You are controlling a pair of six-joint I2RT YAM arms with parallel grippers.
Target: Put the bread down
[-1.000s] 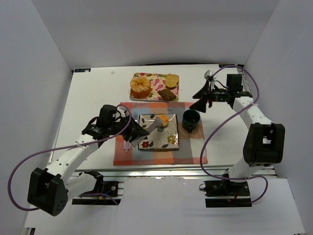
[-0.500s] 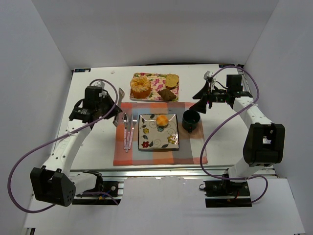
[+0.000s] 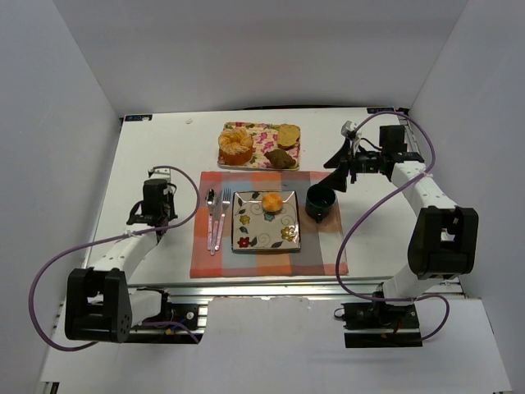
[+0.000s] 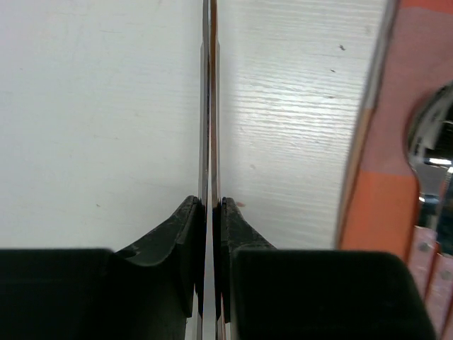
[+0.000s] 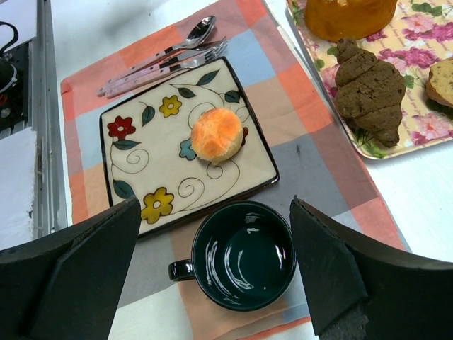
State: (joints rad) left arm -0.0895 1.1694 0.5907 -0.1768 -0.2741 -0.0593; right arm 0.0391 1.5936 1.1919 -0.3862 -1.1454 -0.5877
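Observation:
The bread (image 3: 271, 202) is a small round golden-orange bun lying on the far half of the square flowered plate (image 3: 256, 235), with nothing touching it. The right wrist view also shows the bread (image 5: 216, 134) on the plate (image 5: 134, 166). My left gripper (image 3: 157, 185) sits low over the bare white table, left of the placemat and well away from the bread. Its jaws (image 4: 211, 202) are shut together with nothing between them. My right gripper (image 3: 338, 172) hangs open above the dark green cup (image 5: 244, 255), empty (image 5: 214, 205).
A checked orange placemat (image 3: 320, 246) carries the plate, the cup (image 3: 320, 202), and a spoon (image 3: 211, 215) and fork (image 3: 222, 215) left of the plate. At the back, a flowered tray (image 3: 262, 148) holds a ring-shaped pastry (image 3: 236, 145) and a dark brown pastry (image 3: 281, 158).
My left gripper let go of the bread on the plate, pulled back leftward off the placemat and shut. The right arm has stayed put.

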